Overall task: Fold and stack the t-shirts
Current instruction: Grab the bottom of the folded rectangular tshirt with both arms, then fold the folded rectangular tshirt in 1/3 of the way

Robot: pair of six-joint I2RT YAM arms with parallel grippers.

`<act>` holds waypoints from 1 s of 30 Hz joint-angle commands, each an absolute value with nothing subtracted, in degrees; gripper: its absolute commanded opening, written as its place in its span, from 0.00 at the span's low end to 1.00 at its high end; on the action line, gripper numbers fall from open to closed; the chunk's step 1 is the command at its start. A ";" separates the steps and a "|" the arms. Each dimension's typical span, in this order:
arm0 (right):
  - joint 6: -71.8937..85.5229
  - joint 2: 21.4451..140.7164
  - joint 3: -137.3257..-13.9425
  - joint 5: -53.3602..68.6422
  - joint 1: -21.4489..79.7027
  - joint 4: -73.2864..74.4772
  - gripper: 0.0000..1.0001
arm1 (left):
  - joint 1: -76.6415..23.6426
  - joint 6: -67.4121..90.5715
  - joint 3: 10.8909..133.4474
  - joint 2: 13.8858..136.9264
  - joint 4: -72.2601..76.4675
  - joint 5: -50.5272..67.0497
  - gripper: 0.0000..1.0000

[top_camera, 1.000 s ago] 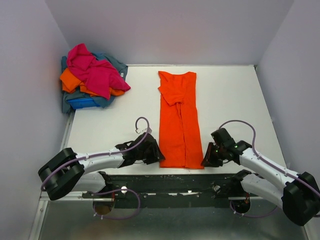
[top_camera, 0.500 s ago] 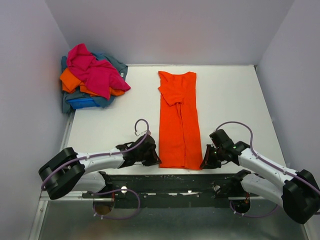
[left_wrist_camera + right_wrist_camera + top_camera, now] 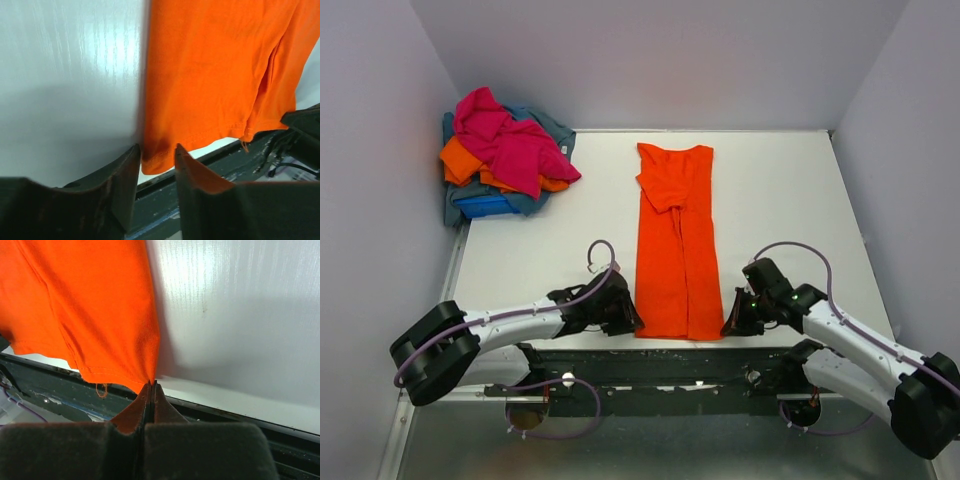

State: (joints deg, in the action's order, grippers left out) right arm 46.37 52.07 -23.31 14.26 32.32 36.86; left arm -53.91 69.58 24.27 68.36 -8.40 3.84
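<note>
Top external shows you one orange t-shirt (image 3: 677,250) folded lengthwise, right tool (image 3: 734,320) pinching its 6 o'clock hem, left tool (image 3: 623,314) open there, the 10 o'clock pile (image 3: 500,155) still unfolded.

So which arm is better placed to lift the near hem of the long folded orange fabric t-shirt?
Right. The right gripper seems shut on the near corner of the orange t-shirt; the left gripper is open, the other corner only between its fingers.
</note>
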 commanded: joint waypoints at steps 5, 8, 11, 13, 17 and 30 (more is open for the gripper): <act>46.05 52.91 -23.20 16.08 32.78 36.65 0.01 | -54.49 70.66 21.01 70.66 -6.25 5.97 0.28; 45.97 52.91 -23.47 16.00 32.78 36.82 0.01 | -55.37 70.40 22.05 72.24 -5.80 6.33 0.24; 45.62 52.39 -24.60 15.38 32.78 38.49 0.01 | -55.46 68.47 24.07 71.29 -9.82 4.58 0.00; 45.18 51.77 -26.53 14.68 32.78 39.98 0.01 | -55.46 67.68 25.57 69.18 -13.78 2.64 0.00; 44.47 51.41 -31.19 13.72 32.78 42.53 0.01 | -55.02 65.57 29.61 66.10 -19.06 0.79 0.00; 40.87 66.16 -51.49 5.44 27.79 40.08 0.01 | -37.55 54.68 48.50 72.41 -17.59 1.41 0.00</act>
State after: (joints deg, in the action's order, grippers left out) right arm 43.38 59.57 -46.06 7.81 30.89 41.89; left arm -42.57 59.83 43.77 68.16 -18.35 2.98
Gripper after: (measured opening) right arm 0.013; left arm 0.016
